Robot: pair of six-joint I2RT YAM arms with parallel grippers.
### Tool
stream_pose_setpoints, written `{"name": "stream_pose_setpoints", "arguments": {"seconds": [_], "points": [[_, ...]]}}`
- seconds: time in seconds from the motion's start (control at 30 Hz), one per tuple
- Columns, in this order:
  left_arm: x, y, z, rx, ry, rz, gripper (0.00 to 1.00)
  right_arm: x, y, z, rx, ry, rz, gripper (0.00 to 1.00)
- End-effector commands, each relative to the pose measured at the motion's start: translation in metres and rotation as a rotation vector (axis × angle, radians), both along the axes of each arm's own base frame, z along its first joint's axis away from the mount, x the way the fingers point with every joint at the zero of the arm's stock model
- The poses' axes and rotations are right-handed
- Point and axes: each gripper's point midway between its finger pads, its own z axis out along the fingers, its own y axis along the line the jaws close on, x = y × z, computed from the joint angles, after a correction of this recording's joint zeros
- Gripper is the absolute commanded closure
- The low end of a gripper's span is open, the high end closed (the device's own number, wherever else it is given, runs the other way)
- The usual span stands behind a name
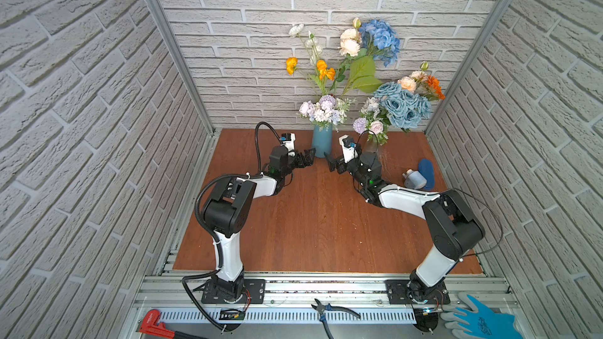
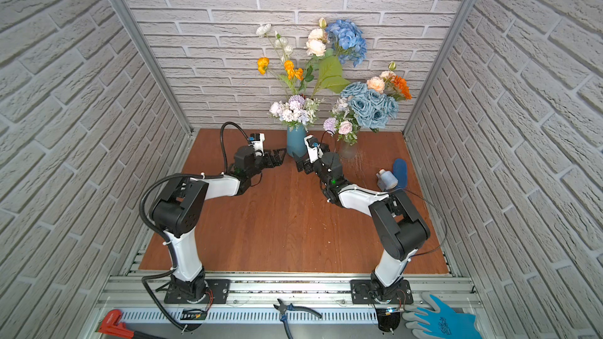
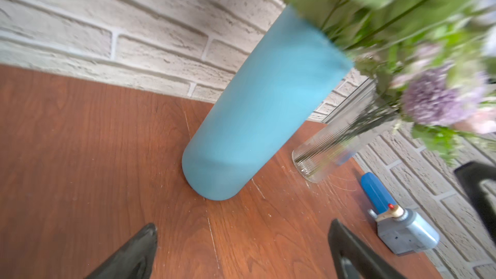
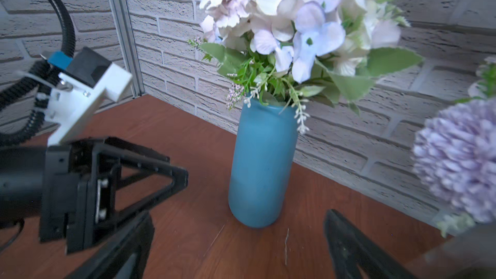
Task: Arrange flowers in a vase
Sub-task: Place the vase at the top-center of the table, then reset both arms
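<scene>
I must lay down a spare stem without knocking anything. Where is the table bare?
Bare: the table between the two arms, down to the front rail, and the back corner left of the left tool. Crowded: the back middle, where that tool and the right tool flank the blue vase beside the glass vase, and the right edge with the blue-grey device.

Support: flat reddish-brown wood-grain tabletop [image 1: 310,223], enclosed on three sides by pale brick-pattern walls.
Surface: fine pale scratches, densest around vase bases (left wrist view).
Directly on it:
- matte blue cylindrical vase [image 1: 321,145], upright, back centre, near rear wall.
- clear ribbed glass vase [image 2: 348,150], upright, just beside blue vase on right, not touching it.
- small grey-blue canister-shaped device [image 1: 414,180], on its side near right edge, blue elongated part at nozzle end; apart from both vases.
</scene>
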Motion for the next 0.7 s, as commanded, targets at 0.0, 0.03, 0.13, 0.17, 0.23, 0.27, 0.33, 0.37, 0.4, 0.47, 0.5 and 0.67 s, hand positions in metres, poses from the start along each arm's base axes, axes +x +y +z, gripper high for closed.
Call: {"name": "stream_pose_setpoints", "arguments": {"seconds": [0.0,0.03,0.13,0.17,0.23,0.27,0.33,0.37,0.4,0.47,0.5,0.67], "points": [[-0.007,0.018,0.029,0.028,-0.070,0.033,0.02,-0.023,-0.012,0.013,-0.020,0.009,-0.018,0.01],[-0.010,0.024,0.030,0.037,-0.067,0.041,0.02,-0.029,-0.019,0.008,-0.039,0.033,-0.033,0.01],[-0.019,0.045,0.032,0.069,-0.047,0.079,0.02,-0.046,-0.040,-0.007,-0.102,0.119,-0.089,0.00],[-0.021,0.052,0.033,0.081,-0.039,0.092,0.02,-0.051,-0.046,-0.011,-0.127,0.142,-0.107,0.01],[-0.030,0.072,0.032,0.129,-0.016,0.140,0.02,-0.060,-0.065,-0.019,-0.179,0.180,-0.165,0.01],[-0.034,0.082,0.032,0.154,-0.004,0.170,0.02,-0.063,-0.073,-0.022,-0.198,0.192,-0.193,0.01],[-0.045,0.110,0.028,0.209,0.036,0.254,0.02,-0.070,-0.095,-0.030,-0.243,0.224,-0.256,0.01],[-0.051,0.123,0.026,0.233,0.063,0.290,0.02,-0.073,-0.106,-0.033,-0.261,0.241,-0.286,0.02],[-0.058,0.138,0.024,0.264,0.084,0.329,0.02,-0.077,-0.118,-0.039,-0.277,0.268,-0.321,0.02],[-0.071,0.162,0.023,0.338,0.106,0.405,0.02,-0.082,-0.138,-0.051,-0.277,0.306,-0.378,0.02],[-0.079,0.175,0.023,0.383,0.108,0.449,0.02,-0.084,-0.146,-0.058,-0.266,0.323,-0.397,0.02],[-0.108,0.219,0.012,0.595,0.113,0.593,0.02,-0.083,-0.178,-0.088,-0.270,0.328,-0.485,0.01]]}}
